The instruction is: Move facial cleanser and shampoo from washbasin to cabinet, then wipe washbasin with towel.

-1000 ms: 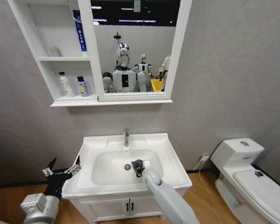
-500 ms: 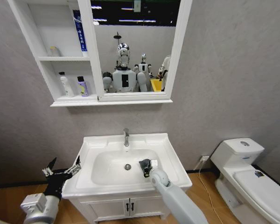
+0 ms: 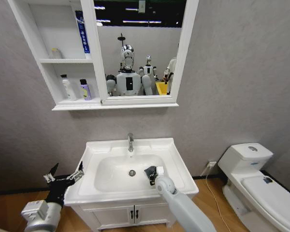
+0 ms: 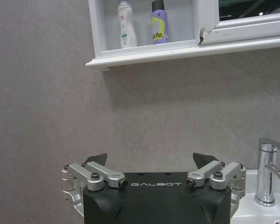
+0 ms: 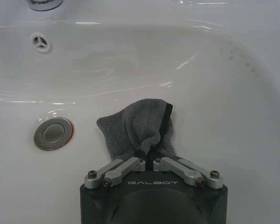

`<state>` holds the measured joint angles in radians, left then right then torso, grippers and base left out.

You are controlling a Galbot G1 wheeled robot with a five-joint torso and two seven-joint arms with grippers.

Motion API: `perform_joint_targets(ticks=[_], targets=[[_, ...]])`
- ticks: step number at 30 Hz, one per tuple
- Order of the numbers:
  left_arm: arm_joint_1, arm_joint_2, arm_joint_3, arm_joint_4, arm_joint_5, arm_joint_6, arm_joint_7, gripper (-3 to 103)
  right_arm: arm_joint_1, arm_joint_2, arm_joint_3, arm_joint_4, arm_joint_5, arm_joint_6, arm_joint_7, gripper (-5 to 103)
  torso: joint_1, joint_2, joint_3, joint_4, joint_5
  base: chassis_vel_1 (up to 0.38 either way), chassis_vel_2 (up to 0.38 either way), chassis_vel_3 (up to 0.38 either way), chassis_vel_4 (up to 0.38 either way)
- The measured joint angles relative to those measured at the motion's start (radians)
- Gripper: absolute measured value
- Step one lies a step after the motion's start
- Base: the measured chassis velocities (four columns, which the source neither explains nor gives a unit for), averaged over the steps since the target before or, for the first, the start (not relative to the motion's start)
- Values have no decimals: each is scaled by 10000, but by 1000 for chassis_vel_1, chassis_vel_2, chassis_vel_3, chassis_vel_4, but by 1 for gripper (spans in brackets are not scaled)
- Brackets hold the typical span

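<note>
Right gripper (image 5: 150,156) closed on grey towel (image 5: 135,130) inside washbasin (image 3: 174,150) bowl, right of drain (image 5: 52,133), left gripper (image 3: 64,175) spread open, empty, beside washbasin's left edge.

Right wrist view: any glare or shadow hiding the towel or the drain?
Right wrist view: bright streaks of glare on the washbasin bowl wall, none on the towel or drain, both sharp. Head view: the mirror reflects ceiling lights.

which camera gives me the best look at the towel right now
The right wrist view: the grey towel hangs bunched from the right gripper, whose jaws are shut on it, against the white washbasin bowl. The head view shows it as a small dark patch right of the drain. The left wrist view faces the wall.
</note>
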<state>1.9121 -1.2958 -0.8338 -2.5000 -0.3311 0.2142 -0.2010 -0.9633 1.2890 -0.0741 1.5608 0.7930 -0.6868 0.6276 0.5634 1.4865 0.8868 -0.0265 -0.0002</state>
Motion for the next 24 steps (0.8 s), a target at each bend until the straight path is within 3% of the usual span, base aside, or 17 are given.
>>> perform_joint_targets(ticks=[2, 9, 12, 19, 24], targets=[[0, 0, 0, 0, 0, 0, 0, 100, 157, 200, -188, -402, -340, 381, -616, 2, 1, 0, 1, -1, 0, 0, 0, 0, 0], [0, 1, 0, 0, 0, 0, 0, 100, 544, 649, -524, -1174, -846, 806, -1419, 2, 1, 0, 1, 0, 0, 0, 0, 0, 0], [0, 1, 0, 0, 0, 0, 0, 100, 911, 892, -843, -1723, -997, 1157, -2172, 2, 1, -1, 1, 1, 1, 0, 0, 0, 0], [0, 0, 0, 0, 0, 0, 0, 100, 1736, 1351, -1307, -2694, -995, 1660, -3356, 2, 1, 0, 1, 2, 0, 0, 0, 0, 0], [0, 0, 0, 0, 0, 0, 0, 100, 2030, 1684, -1469, -3130, -837, 1969, -3701, 2, 3, -1, 1, 2, 0, 0, 0, 0, 0]])
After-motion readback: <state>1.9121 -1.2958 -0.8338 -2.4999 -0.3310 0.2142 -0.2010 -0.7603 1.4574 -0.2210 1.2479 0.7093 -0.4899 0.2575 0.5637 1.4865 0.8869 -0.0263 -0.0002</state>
